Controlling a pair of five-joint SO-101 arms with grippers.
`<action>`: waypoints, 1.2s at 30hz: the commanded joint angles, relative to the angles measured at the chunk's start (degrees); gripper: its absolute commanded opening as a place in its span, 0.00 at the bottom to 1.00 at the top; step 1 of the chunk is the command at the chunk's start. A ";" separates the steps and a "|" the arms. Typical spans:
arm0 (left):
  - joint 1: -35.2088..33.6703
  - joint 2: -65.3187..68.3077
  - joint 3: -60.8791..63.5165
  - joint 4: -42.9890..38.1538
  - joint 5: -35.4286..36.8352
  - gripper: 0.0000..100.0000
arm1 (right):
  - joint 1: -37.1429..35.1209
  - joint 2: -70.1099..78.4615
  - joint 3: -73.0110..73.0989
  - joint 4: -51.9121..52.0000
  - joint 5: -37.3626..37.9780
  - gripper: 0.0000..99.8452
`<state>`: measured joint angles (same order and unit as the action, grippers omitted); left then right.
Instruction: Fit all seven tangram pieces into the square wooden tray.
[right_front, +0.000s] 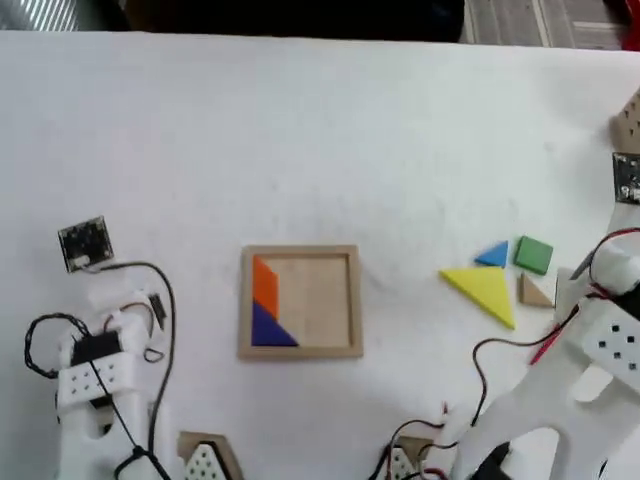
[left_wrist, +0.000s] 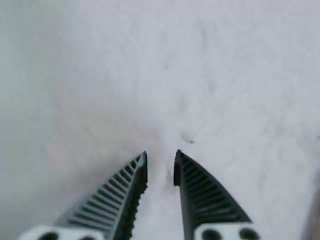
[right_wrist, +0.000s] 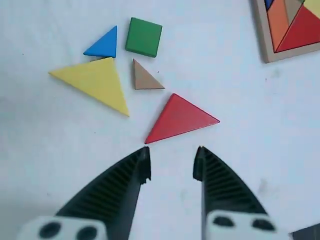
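Table (right_front: 320, 140): white, matte, faintly scuffed. The upper half of the high view is open surface, and bare lanes run either side of the tray.

Square wooden tray (right_front: 300, 251): centre of frame, slightly low. Pale wood with a raised rim all round.
- Orange parallelogram (right_front: 265, 285) lies along the left inner wall.
- Dark blue triangle (right_front: 268, 328) sits in the lower left corner, touching the orange piece.
- The right part of the floor is bare wood.

Loose pieces, right of centre, well apart from the tray; all flat, painted, sharp-edged:
- Large yellow triangle (right_front: 482, 290).
- Small blue triangle (right_front: 492, 256) just above it.
- Green square (right_front: 533, 254) beside the blue triangle.
- Small tan triangle (right_front: 534, 292) below the green square, just beside the yellow.
- Red triangle (right_wrist: 180, 119), right wrist view, near the tan one, one corner just ahead of the fingertips.

Right gripper (right_wrist: 171, 162): black ribbed fingers spread, released, holding nothing. White surface shows between them.

Left gripper (left_wrist: 160, 162): ribbed fingers parted by a narrow gap, nothing between, over bare table. Its arm (right_front: 90, 370) is at lower left, with black cables looped around it.

Corner of another wooden frame (right_wrist: 262, 35), right wrist view, holds orange, red and tan pieces packed edge to edge
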<state>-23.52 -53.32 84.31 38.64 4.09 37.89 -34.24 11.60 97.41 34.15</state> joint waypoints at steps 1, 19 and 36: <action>0.92 0.31 -3.34 0.35 -0.53 0.11 | 0.04 6.29 -5.63 1.10 1.85 0.15; -0.92 22.64 -18.29 2.64 -0.53 0.11 | -5.49 36.88 -9.58 -11.91 21.01 0.25; -1.10 19.65 -16.44 2.29 -0.97 0.11 | -5.93 56.04 -9.93 -21.05 24.88 0.18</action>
<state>-24.13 -31.96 69.19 41.10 3.65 33.05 22.29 3.87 77.01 58.07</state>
